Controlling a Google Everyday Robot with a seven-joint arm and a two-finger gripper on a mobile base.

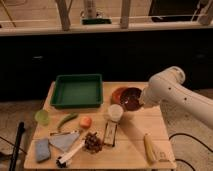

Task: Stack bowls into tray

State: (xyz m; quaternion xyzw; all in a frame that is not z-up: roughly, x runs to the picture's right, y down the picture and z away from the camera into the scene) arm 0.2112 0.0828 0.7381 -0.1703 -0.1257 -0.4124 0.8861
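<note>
Hand (142,101) clenched on the dark brown bowl (131,98); tray not yet reached.
The hand, at the end of the white arm (172,95), sits at the bowl's 3 o'clock rim and appears to pinch it. The orange-red bowl (118,93) lies at its 10 o'clock, partly overlapped. The green tray (76,105), holding 0 bowls, stands at 9 o'clock on the table (132,135). This looks like the carry of bowl 1; the next move calls for a short travel toward 10 o'clock, and setting the bowl down onto the orange-red one.

White cup (115,112), light-green cup (42,116), orange fruit (85,121), blue sponge (42,150), wooden table (131,146)
</note>
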